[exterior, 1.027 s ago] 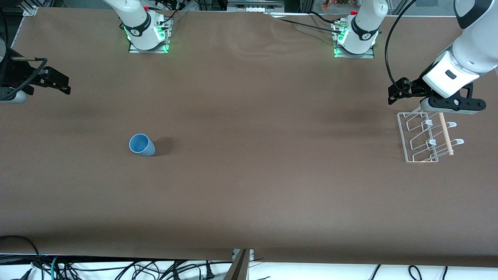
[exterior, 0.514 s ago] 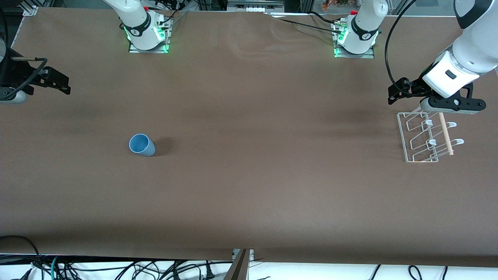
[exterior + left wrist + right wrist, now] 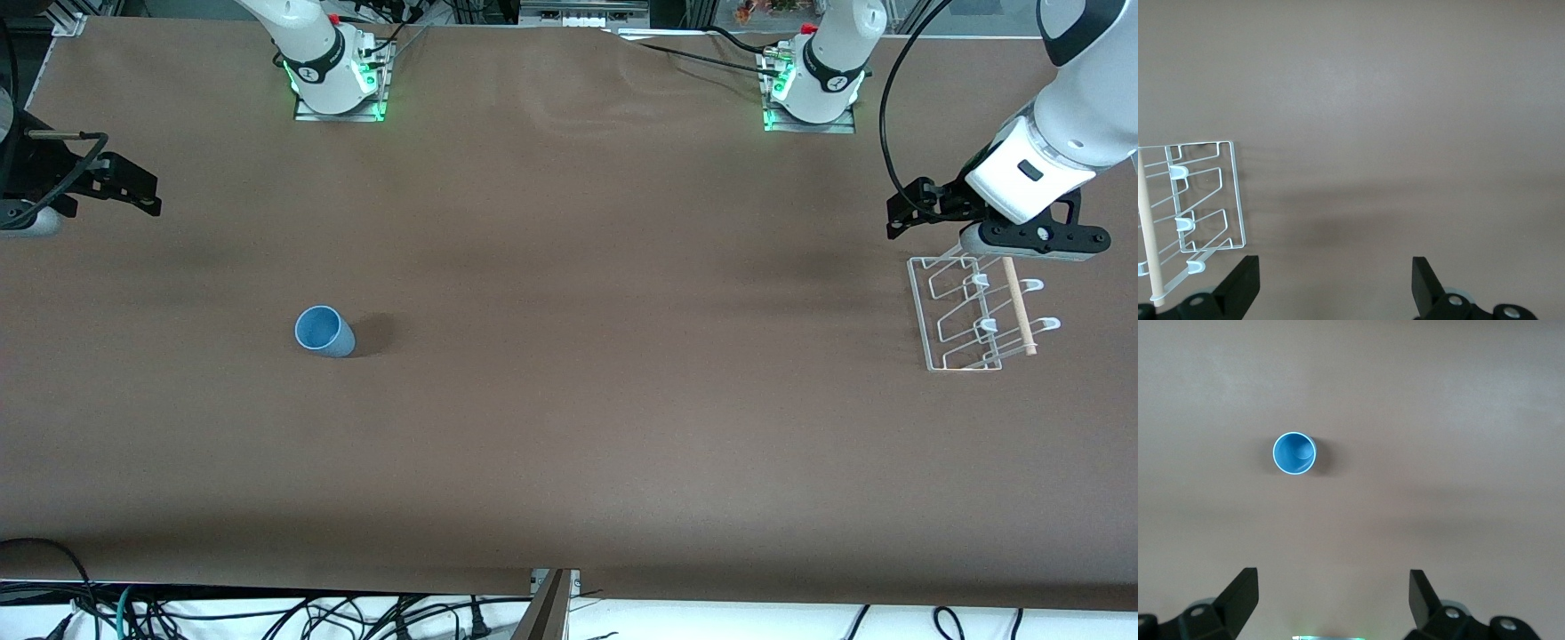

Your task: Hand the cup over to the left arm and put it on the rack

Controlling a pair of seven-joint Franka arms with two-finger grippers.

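Note:
The light-blue cup (image 3: 324, 332) stands upright, mouth up, on the brown table toward the right arm's end; the right wrist view also shows the cup (image 3: 1295, 453), apart from the fingers. My right gripper (image 3: 22, 218) hangs at that end of the table, well away from the cup, and in its own view the right gripper (image 3: 1331, 597) is open and empty. The white wire rack (image 3: 978, 316) with its wooden dowel (image 3: 1018, 307) sits toward the left arm's end. My left gripper (image 3: 1036, 242) hovers over the rack's edge. In the left wrist view the left gripper (image 3: 1335, 287) is open and empty beside the rack (image 3: 1205, 200).
Both arm bases, the right arm's base (image 3: 338, 84) and the left arm's base (image 3: 811, 98), glow green along the table's edge farthest from the front camera. A tangle of cables (image 3: 267, 613) lies below the table's near edge. Bare brown tabletop (image 3: 622, 356) spans between cup and rack.

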